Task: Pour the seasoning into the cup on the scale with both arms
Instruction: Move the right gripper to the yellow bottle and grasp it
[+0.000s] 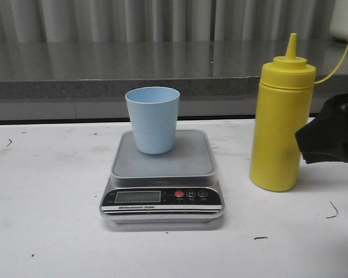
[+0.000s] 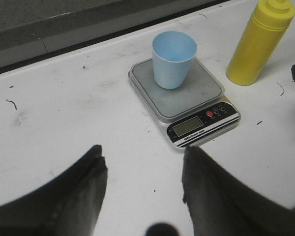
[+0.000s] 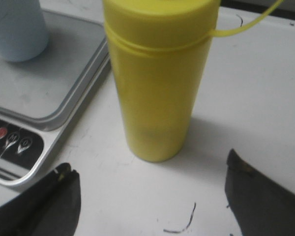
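The pale blue cup (image 1: 153, 119) stands upright on the grey platform of the silver scale (image 1: 162, 191) at the table's middle. The yellow seasoning bottle (image 1: 280, 124) stands upright on the table just right of the scale, its thin tethered tip cover hanging off to the right. My right gripper (image 3: 147, 169) is open, its fingers wide apart on either side of the seasoning bottle (image 3: 157, 83) but short of it, with bare table between them. In the front view its black body (image 1: 330, 130) shows at the right edge. My left gripper (image 2: 143, 160) is open over bare table, short of the scale (image 2: 187, 98) and cup (image 2: 173, 59).
A grey stone counter ledge (image 1: 133, 69) runs along the back of the white table. A white object (image 1: 345, 23) sits on it at the far right. Small dark marks dot the tabletop (image 1: 46, 231).
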Tool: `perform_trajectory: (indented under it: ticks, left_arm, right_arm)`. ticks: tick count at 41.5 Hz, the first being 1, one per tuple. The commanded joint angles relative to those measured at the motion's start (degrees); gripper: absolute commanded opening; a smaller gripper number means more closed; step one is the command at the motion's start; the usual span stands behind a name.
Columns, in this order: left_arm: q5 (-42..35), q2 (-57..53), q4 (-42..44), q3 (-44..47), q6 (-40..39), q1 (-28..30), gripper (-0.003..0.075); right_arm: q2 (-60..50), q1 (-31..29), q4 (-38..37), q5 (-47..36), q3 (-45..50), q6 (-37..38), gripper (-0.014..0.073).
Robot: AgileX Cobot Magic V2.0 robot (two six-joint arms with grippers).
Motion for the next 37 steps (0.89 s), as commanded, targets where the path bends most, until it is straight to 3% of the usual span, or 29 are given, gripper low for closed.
perform_trajectory:
  ticks: [1,11,28,37]
  left_arm:
    - [-3.93,0.11,-0.09,-1.49,-0.66,-0.30,0.0355]
    - [-3.93,0.11,-0.09,-1.49,-0.66,-0.30,0.0355]
    - [-3.93,0.11,-0.09,-1.49,-0.66,-0.30,0.0355]
    - [-3.93,0.11,-0.09,-1.49,-0.66,-0.30,0.0355]
  right_arm:
    - [2.93,0.16,-0.33,-13.22,-0.79,1.17,0.0612]
    - [12.81,0.16,-3.48,-27.66,-0.84,7.44,0.0612]
    - [27.70,0.11,-3.14,-51.83,-1.44,8.25,0.0612]
    - [33.65,0.04,-2.96,-54.10,-5.42,8.25,0.0612]
